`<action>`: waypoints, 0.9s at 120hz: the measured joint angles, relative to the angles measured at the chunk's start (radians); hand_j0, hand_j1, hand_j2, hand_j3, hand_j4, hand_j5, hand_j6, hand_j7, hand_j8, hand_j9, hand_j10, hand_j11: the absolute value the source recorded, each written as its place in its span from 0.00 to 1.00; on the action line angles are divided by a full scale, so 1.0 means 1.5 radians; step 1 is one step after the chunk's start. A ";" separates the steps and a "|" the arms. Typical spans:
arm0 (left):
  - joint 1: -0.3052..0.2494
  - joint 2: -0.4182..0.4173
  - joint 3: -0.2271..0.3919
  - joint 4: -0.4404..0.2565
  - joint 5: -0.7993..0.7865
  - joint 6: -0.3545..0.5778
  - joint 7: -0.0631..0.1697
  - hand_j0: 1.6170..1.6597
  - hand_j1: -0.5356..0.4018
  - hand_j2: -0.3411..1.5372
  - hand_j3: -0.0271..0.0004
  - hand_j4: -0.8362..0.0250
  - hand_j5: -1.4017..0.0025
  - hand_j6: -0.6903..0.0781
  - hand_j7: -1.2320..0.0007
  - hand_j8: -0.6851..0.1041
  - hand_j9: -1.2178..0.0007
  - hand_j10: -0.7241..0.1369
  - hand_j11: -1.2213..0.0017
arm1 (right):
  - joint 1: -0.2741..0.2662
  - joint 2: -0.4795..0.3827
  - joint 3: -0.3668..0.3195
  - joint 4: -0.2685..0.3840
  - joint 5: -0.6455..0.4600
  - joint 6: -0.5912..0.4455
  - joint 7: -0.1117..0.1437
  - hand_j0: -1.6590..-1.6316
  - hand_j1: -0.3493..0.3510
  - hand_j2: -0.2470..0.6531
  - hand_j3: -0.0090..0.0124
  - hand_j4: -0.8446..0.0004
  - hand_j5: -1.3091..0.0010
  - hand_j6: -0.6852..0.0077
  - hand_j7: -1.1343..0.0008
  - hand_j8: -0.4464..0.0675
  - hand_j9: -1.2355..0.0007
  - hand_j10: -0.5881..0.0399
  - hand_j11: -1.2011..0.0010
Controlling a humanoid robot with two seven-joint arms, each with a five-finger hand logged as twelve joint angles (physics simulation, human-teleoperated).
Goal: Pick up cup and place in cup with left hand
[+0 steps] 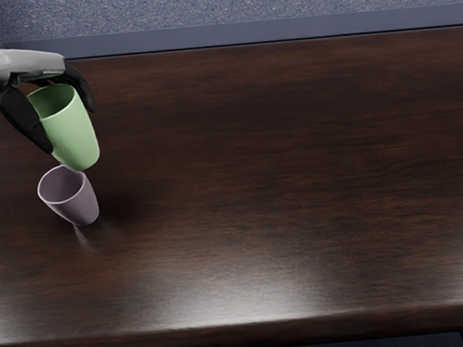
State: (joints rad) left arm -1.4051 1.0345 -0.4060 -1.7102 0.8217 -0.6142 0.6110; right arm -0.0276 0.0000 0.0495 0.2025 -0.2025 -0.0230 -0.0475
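Note:
My left hand [46, 108] comes in from the left edge of the head view, its dark fingers closed around the upper part of a green cup [75, 136]. That cup is held in the air with its mouth up, slightly tilted. A mauve cup [78, 205] stands on the table just below it, mouth up. The green cup's base overlaps the mauve cup's back rim in this view; whether they touch, I cannot tell. The right hand is out of view.
The dark wooden table [281, 185] spans the view, with its front edge near the bottom and its back edge near the top. Behind it rises a grey-blue speckled wall.

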 joint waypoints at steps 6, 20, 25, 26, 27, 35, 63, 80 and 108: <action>0.002 0.001 0.001 0.000 0.000 0.000 0.000 0.73 0.41 0.25 0.99 0.41 0.50 0.53 0.43 0.58 0.43 0.45 0.42 | 0.000 0.000 0.000 0.000 0.000 0.000 0.000 0.04 0.04 0.27 0.42 0.97 0.98 0.95 0.97 0.82 0.97 0.90 0.97; 0.014 0.003 0.005 0.001 0.010 0.001 0.000 0.74 0.41 0.24 0.99 0.40 0.50 0.52 0.43 0.58 0.43 0.45 0.42 | 0.000 0.000 0.001 0.001 0.000 0.000 0.000 0.04 0.04 0.27 0.42 0.97 0.98 0.95 0.97 0.82 0.97 0.90 0.97; 0.024 0.003 0.006 0.001 0.016 0.001 0.000 0.75 0.42 0.24 0.99 0.40 0.50 0.53 0.43 0.58 0.43 0.45 0.42 | 0.001 0.000 0.001 0.001 0.000 0.000 0.000 0.04 0.04 0.27 0.42 0.97 0.98 0.95 0.97 0.82 0.97 0.90 0.97; 0.025 0.003 0.006 0.001 0.017 0.001 0.000 0.75 0.42 0.24 0.99 0.40 0.50 0.53 0.43 0.58 0.43 0.45 0.42 | 0.001 0.000 0.001 0.001 0.000 0.000 0.000 0.04 0.04 0.27 0.42 0.97 0.98 0.95 0.97 0.82 0.97 0.90 0.97; 0.026 0.003 0.006 0.001 0.018 0.000 0.000 0.75 0.42 0.24 0.99 0.40 0.50 0.53 0.43 0.58 0.43 0.45 0.42 | 0.001 0.000 0.001 0.001 0.000 0.000 0.000 0.04 0.04 0.27 0.42 0.97 0.98 0.95 0.97 0.82 0.97 0.90 0.97; 0.028 0.010 0.007 0.002 0.022 0.001 0.000 0.74 0.41 0.24 0.99 0.40 0.50 0.53 0.43 0.58 0.43 0.45 0.42 | 0.001 0.000 0.001 0.001 0.000 0.000 0.000 0.04 0.04 0.27 0.42 0.97 0.98 0.95 0.97 0.82 0.97 0.90 0.97; 0.046 0.024 0.008 0.003 0.040 0.001 0.000 0.76 0.42 0.24 0.99 0.40 0.50 0.54 0.43 0.59 0.43 0.45 0.42 | 0.001 0.000 0.001 0.003 0.000 0.000 0.000 0.04 0.04 0.27 0.42 0.97 0.98 0.95 0.97 0.82 0.97 0.90 0.97; 0.054 0.015 0.015 0.006 0.061 0.001 0.000 0.77 0.40 0.25 0.99 0.41 0.51 0.54 0.44 0.59 0.43 0.46 0.42 | 0.001 0.000 0.001 0.003 0.000 0.000 0.000 0.04 0.04 0.27 0.42 0.97 0.98 0.95 0.97 0.82 0.97 0.90 0.97; 0.063 0.003 0.029 0.014 0.088 0.001 0.000 0.76 0.42 0.25 0.99 0.41 0.52 0.52 0.44 0.58 0.44 0.45 0.43 | 0.002 0.000 0.001 0.003 0.000 0.000 0.001 0.04 0.04 0.27 0.42 0.97 0.98 0.95 0.97 0.82 0.97 0.90 0.97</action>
State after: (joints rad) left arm -1.3100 1.0386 -0.3622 -1.6885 0.9540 -0.6126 0.6110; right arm -0.0254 0.0000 0.0515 0.2071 -0.2025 -0.0230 -0.0467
